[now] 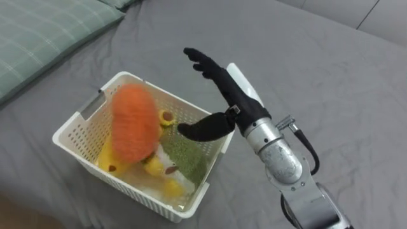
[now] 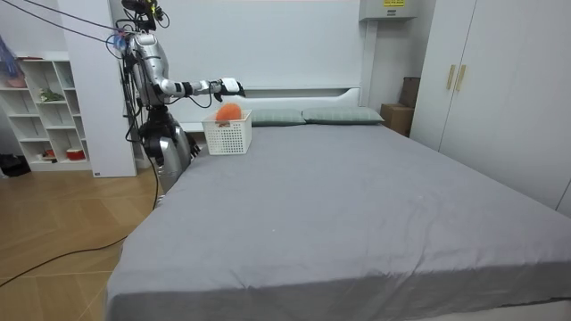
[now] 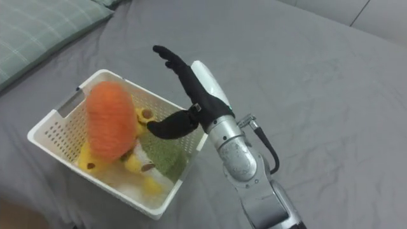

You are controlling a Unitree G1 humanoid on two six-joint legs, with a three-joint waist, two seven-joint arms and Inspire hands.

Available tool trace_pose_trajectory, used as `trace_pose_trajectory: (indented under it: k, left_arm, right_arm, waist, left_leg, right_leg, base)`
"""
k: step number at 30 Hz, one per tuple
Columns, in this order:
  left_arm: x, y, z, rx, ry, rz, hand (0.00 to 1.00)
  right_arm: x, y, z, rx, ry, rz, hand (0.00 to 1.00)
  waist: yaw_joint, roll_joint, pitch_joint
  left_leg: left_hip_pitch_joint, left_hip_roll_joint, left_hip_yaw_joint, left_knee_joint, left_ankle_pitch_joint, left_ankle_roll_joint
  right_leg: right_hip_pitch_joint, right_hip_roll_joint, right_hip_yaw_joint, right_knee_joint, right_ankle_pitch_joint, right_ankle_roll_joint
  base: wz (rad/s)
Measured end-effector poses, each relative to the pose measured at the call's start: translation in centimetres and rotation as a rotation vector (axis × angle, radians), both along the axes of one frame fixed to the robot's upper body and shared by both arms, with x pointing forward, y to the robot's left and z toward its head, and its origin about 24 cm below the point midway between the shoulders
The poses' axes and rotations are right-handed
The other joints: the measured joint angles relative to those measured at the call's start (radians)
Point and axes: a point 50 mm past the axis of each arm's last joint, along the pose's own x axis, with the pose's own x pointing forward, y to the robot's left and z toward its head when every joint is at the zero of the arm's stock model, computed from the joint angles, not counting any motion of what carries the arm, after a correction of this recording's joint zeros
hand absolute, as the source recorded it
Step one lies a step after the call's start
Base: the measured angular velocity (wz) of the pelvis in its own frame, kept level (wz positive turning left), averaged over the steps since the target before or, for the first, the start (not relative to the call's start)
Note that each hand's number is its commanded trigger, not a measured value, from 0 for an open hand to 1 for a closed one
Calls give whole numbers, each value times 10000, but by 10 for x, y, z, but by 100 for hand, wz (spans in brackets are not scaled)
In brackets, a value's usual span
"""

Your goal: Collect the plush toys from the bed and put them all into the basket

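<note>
R hand (image 1: 227, 89), fingers (image 1: 202, 62) spread, empty, over basket (image 1: 75, 143) w/ orange toy (image 1: 135, 121); pillow (image 1: 44, 38) beside.

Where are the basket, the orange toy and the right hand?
basket (image 1: 79, 133): left eye view, on its left lattice wall.
orange toy (image 1: 135, 121): left eye view, middle of its blurred body.
right hand (image 1: 227, 92): left eye view, on the palm; fingers straight.

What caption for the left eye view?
Right hand open over the white basket, orange plush toy inside, on the grey bed.
</note>
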Motion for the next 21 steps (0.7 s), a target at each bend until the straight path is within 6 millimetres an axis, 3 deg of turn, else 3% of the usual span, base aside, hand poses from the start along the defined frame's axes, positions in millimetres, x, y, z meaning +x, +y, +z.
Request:
trace_pose_trajectory:
  k: [7, 12, 21]
  left_arm:
    - [-1, 3, 0, 137, 113, -26, 0]
    - [-2, 6, 0, 213, 131, 41, 0]
    - [-2, 6, 1, 460, 117, 170, 0]
  right_arm:
    - [-2, 5, -13, -368, 787, 376, 5]
    - [-4, 8, -27, -672, 1463, 517, 0]
    - [-4, 8, -29, -674, 1600, 457, 0]
  waist:
    - [67, -144, 7]
    - [86, -279, 68]
    - [208, -355, 69]
  left_leg:
    - [-81, -47, -183, 50, 16, 9]
    - [-152, -61, -219, 147, 13, 8]
    - [-160, -57, -205, 161, 13, 7]
  right_leg:
    - [27, -36, -167, 12, -9, 14]
    - [22, -44, -172, 13, -9, 14]
    - [15, -42, -176, 13, -8, 14]
  base:
    - [7]
    - [2]
    - [0]
